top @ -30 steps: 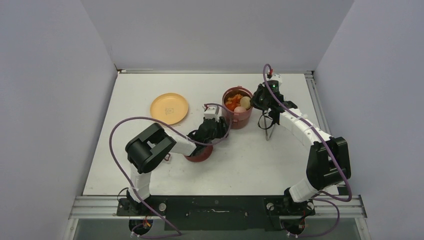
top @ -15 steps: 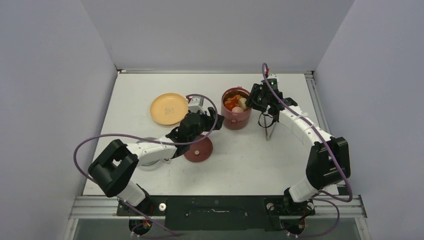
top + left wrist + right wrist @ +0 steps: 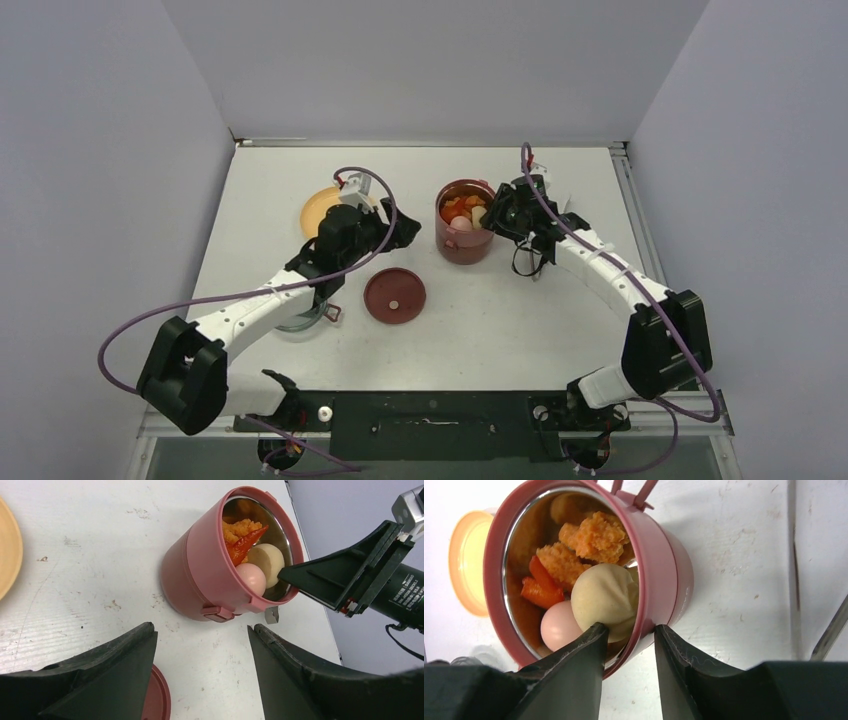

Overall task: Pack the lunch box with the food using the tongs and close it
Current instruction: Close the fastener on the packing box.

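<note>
Left tool: released, empty, above the tabletop near the loose lid. Right tool: straddles the rim of the lunch box, one finger inside beside the food; whether it is clamped cannot be determined. The lunch box stands uncovered mid-tabletop.

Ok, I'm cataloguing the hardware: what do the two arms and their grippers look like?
The left arm and right arm are white links with boxy black joints, a purple cable looping along each. The left gripper and right gripper have black wedge-shaped fingers; the right one's black body carries white lettering.
</note>
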Tool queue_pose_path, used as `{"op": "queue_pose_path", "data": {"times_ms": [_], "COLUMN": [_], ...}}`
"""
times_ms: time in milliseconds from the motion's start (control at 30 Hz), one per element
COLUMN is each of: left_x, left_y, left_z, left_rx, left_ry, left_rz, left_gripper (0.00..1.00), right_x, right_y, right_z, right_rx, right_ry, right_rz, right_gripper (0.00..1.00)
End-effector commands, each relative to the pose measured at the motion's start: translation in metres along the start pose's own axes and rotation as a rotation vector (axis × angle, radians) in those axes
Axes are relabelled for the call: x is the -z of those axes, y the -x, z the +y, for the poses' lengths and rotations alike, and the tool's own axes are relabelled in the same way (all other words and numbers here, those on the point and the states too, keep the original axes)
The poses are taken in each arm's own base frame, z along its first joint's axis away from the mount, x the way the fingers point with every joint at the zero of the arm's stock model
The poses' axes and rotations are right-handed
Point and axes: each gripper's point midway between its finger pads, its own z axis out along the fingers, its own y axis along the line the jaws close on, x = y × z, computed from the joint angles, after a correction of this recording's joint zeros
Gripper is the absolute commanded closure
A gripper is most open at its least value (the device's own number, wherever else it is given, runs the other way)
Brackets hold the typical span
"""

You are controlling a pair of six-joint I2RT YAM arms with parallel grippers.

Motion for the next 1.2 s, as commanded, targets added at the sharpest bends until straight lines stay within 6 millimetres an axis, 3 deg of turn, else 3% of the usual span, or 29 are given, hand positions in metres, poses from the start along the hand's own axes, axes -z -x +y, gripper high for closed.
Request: {"op": "queue_pose_path", "data": {"times_ms": [0,167,300,433,567,800,900,1167], "left_x": [0.007,-0.002,-0.007,-0.009,-0.014,-0.038,-0.049,-0.068], "left_y": [0.021,0.02,0.014,0.006,-0.004,-0.019,-0.019,-0.026], "left_z": [-0.028,-0.035,-0.039,-0.037,-0.04,-0.033,-0.037,-0.032], "left_rx": [0.001,0.017,0.037,0.057,0.076,0.095,0.085,0.009], "left_ry": [-0.07,-0.085,-0.095,-0.088,-0.086,-0.045,-0.047,0.011], "left_rz": [0.032,0.088,0.134,0.161,0.189,0.208,0.216,0.272], "left_gripper": [0.3,0.29,0.28,0.28,0.27,0.28,0.31,0.36], "right_x": [0.027,0.047,0.054,0.059,0.068,0.077,0.082,0.093], "right_y": [-0.006,-0.015,-0.017,-0.011,0.007,0.04,0.052,0.057], "right_z": [0.036,0.057,0.056,0.053,0.049,0.031,0.012,-0.019], "right_rx": [-0.06,-0.074,-0.075,-0.056,0.0,0.055,0.043,0.047], "right_ry": [0.089,0.116,0.11,0.094,0.065,0.029,0.01,-0.047], "right_rz": [-0.04,-0.076,-0.099,-0.122,-0.181,-0.22,-0.239,-0.262], "right_gripper": [0.6,0.55,0.48,0.47,0.4,0.35,0.35,0.33]}}
